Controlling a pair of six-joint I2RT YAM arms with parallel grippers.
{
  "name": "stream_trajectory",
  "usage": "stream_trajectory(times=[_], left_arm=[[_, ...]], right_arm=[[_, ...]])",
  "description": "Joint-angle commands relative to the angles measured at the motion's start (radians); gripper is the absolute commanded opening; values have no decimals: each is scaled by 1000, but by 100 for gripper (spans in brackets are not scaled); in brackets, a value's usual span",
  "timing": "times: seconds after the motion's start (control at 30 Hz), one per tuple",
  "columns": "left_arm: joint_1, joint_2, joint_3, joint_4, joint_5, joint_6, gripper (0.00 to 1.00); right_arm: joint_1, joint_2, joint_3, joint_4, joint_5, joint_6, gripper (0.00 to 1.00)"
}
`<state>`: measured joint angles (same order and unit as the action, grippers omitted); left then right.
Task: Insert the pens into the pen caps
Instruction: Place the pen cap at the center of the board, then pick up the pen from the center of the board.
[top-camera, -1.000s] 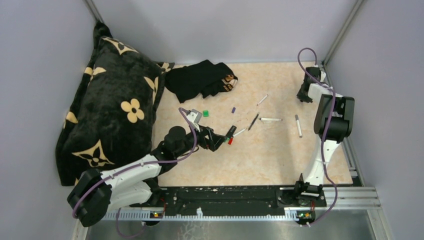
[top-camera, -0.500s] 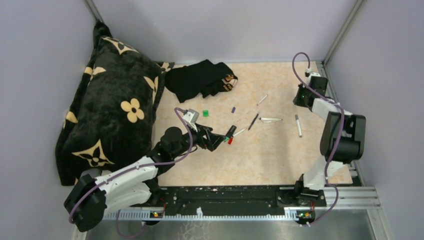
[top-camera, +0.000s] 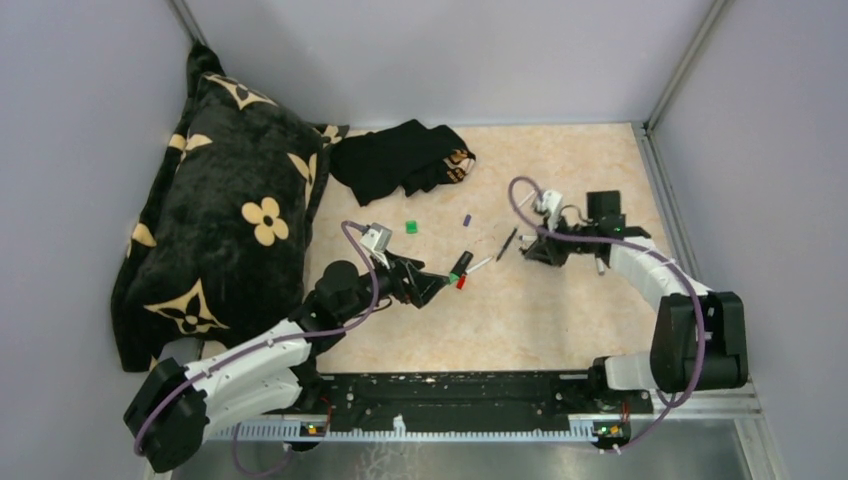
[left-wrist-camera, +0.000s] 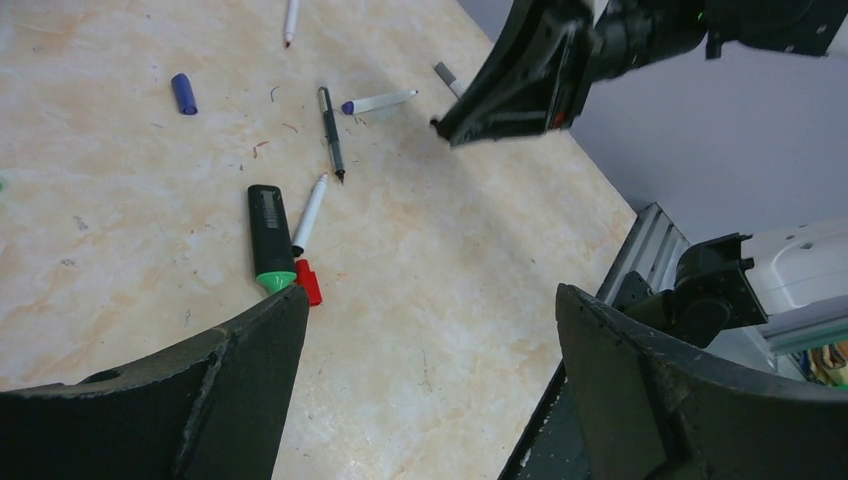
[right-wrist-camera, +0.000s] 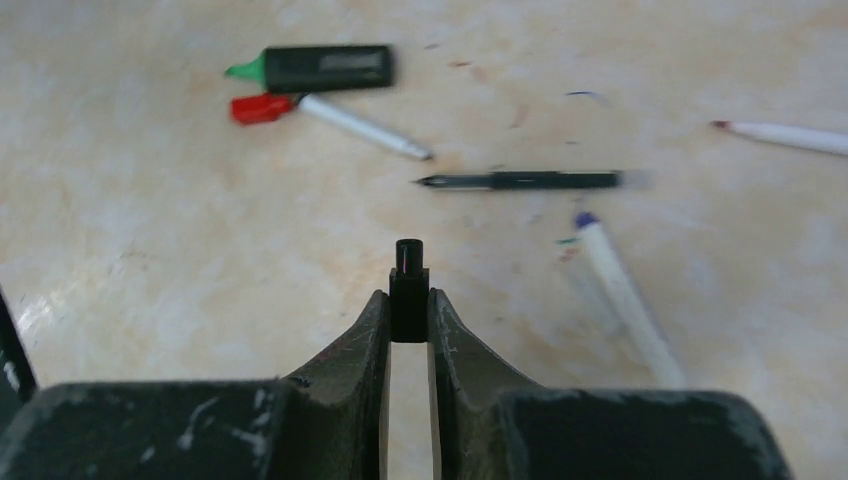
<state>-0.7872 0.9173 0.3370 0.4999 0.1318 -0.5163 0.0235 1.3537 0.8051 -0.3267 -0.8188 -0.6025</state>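
the right fingers (right-wrist-camera: 360, 350) are clenched on a small black plastic pen cap (right-wrist-camera: 408, 262), pinching its near half so the far end sticks out past the tips, above the beige marbled worktop (top-camera: 560, 310). whether its open mouth faces outward cannot be told. ahead of it a thin black pen (right-wrist-camera: 520, 180) lies crosswise, with a white-barrelled pen with a purple tip (right-wrist-camera: 620, 280) just beside the cap's line. further off a thick black marker with a green tip (right-wrist-camera: 320, 67) rests next to a small red plastic cap (right-wrist-camera: 255, 108), which sits at the end of another slim white pen (right-wrist-camera: 365, 125). a short purple plastic cap (left-wrist-camera: 183, 93) and a green cap (top-camera: 411, 227) lie apart.

the left fingers (left-wrist-camera: 250, 370) are spread wide and released, hanging over the marker and red cap with nothing between them.

the cap looks light, stiff and smooth, so it may twist or squirt out under a hard pinch; gripping its closed end keeps the mouth free. the pens seem light and prone to rolling, and are best taken mid-barrel, close enough to the tip that it does not wander.
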Motion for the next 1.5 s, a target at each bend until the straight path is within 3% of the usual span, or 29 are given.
stream_trajectory(times=[0.0,0.23,0.43,0.5,0.7,0.83,0.93,1.17,1.3,1.47], left_arm=[[8,-47,-25,16,4,-22,97],[8,-104,-62,-2,-24,-46,96],[8,-135,-74,-22,-43,-47,96],[8,-140,-73,-29,-44,-43,96],[8,-165,-76,-53,-49,-39,96],[8,-174,-79,-62,-49,-35,96],[8,-175,-79,-62,-47,-33,96],[8,-173,-95,-44,-50,-43,96],[8,-183,-103,-45,-56,-45,96],[8,-180,-98,-56,-60,-39,97]], right_arm=[[142,-48,-65,-76,2,-239,0],[366,76,-62,31,264,-60,2],[450,174,-39,11,326,-9,12],[461,188,-25,-8,321,-3,18],[453,141,51,-130,240,-48,49],[370,107,133,-254,134,-177,56],[295,111,216,-363,73,-361,57],[262,240,401,-652,107,-1104,61],[264,390,562,-774,158,-1227,59],[278,523,662,-757,268,-1192,52]])
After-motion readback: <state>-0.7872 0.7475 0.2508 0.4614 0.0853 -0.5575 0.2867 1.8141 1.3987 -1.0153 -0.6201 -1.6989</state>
